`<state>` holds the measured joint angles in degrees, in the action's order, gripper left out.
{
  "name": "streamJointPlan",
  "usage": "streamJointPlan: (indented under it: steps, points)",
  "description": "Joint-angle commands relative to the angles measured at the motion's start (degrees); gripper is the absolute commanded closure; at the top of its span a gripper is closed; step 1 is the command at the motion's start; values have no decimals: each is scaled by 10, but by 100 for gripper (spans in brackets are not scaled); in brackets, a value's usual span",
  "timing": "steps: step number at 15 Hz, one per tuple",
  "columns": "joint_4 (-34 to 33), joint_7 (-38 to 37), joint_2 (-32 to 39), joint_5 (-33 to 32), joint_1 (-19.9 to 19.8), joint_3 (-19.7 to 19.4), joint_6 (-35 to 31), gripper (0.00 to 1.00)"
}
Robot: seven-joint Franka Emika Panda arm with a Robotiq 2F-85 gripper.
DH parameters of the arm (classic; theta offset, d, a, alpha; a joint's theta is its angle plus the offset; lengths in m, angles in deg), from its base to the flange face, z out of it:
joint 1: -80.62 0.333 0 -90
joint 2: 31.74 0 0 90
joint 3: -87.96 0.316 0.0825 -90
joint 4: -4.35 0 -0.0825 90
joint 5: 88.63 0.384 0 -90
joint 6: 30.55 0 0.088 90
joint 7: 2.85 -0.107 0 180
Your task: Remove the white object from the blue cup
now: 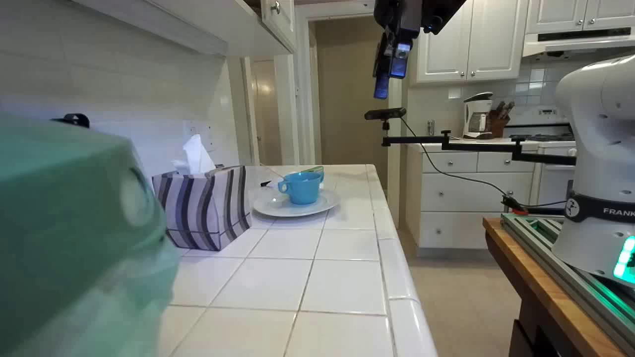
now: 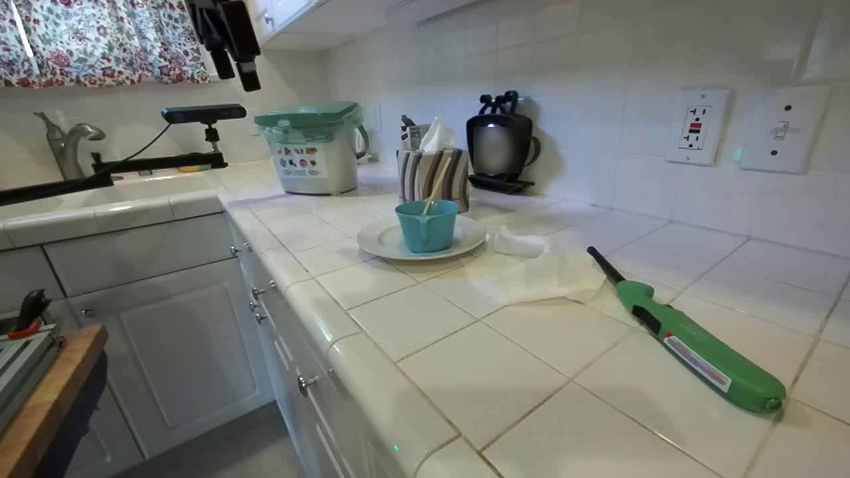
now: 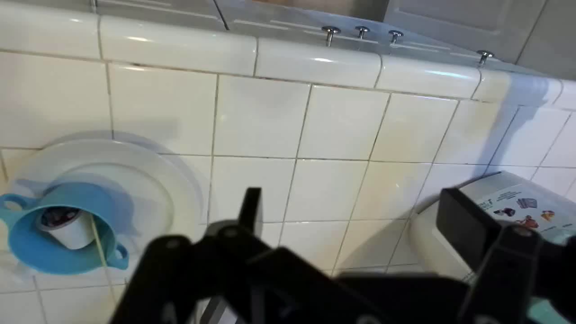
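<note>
The blue cup (image 1: pixel 305 188) stands upright on a white plate (image 2: pixel 378 242) on the tiled counter; it shows in both exterior views and at the left of the wrist view (image 3: pixel 83 194). A small white object (image 3: pixel 75 231) with a dark printed top lies tilted inside the cup in the wrist view; the exterior views hide it. A thin pale stick (image 2: pixel 438 182) leans in the cup and sticks out over its rim. My gripper (image 3: pixel 352 202) is open and empty, high above the counter and apart from the cup, as both exterior views (image 1: pixel 390 83) (image 2: pixel 239 79) show.
A striped tissue box (image 1: pixel 203 210) stands beside the plate. A green-lidded container (image 2: pixel 305 159) lies under the gripper's right side in the wrist view (image 3: pixel 443 245). A crumpled tissue (image 2: pixel 544 275), a green lighter (image 2: pixel 704 352) and a black mug (image 2: pixel 498 153) are nearby. A camera (image 1: pixel 384 114) sits on a black arm.
</note>
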<state>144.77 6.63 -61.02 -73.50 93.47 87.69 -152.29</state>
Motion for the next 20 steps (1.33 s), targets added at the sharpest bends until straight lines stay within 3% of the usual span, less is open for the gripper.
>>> streamJointPlan:
  steps: [1,15,20]
  points:
    - [-2,4,0,5,-10,9,3,0]
    - [-2,4,0,5,-10,9,3,0]
    - [-27,22,67,-5,-17,5,-37,0]
